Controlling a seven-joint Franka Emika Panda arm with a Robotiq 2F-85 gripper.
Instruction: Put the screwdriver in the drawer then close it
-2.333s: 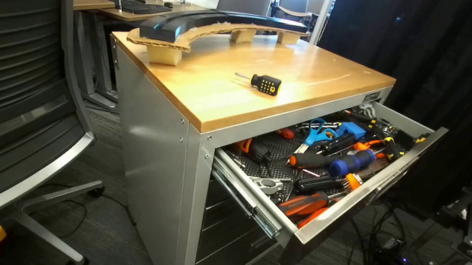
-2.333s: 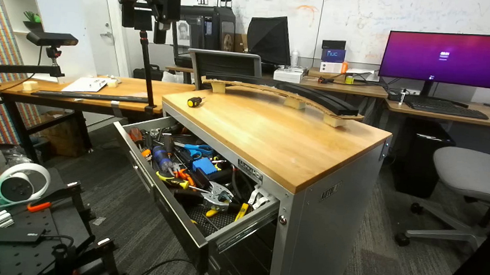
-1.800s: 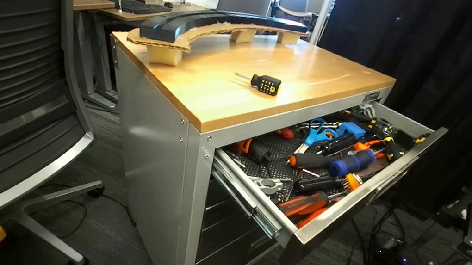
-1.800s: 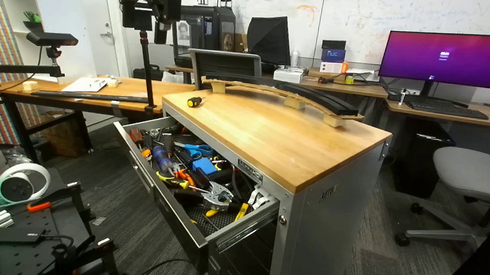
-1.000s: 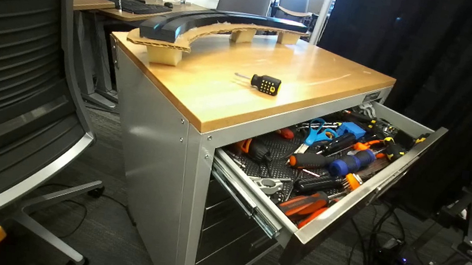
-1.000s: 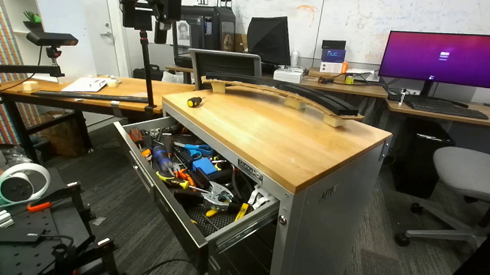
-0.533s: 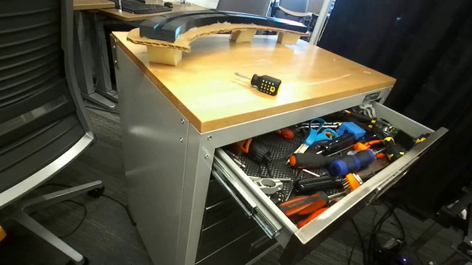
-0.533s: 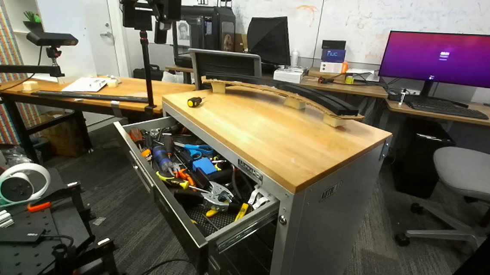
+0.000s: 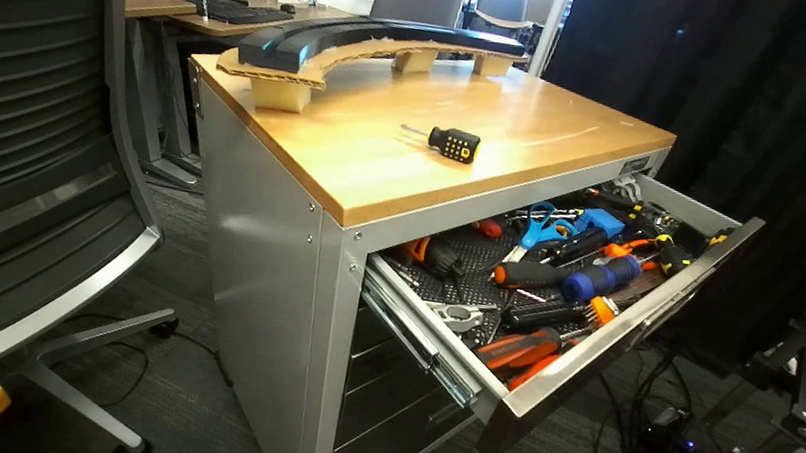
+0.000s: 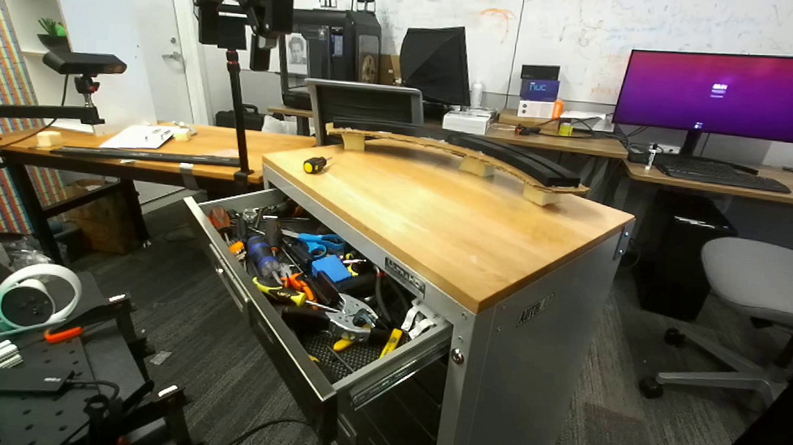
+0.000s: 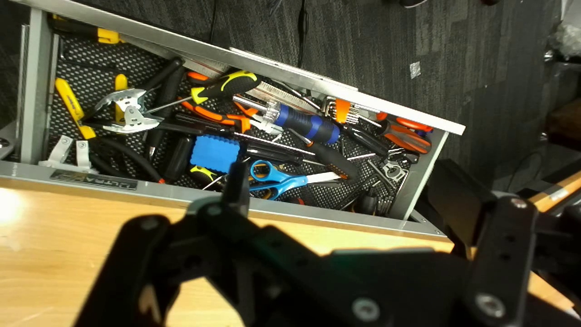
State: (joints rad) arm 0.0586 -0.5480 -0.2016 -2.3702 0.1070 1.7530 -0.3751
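Screwdriver [image 9: 455, 145] lies on wooden top [image 9: 532, 110], shaft [image 9: 416, 131] pointing obliquely away from drawer [image 9: 575, 360]; hand [image 11: 347, 186] spread wide.

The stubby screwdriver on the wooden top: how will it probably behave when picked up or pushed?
The screwdriver may roll or swivel if pushed, since its thick, rounded handle lies sideways on the flat wooden top. It is likely stiff: the short shaft looks like metal. Its weight may sit toward the bulkier handle.

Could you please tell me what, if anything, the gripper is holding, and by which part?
Nothing is held: the gripper is open and empty, and the screwdriver lies on the cabinet top.
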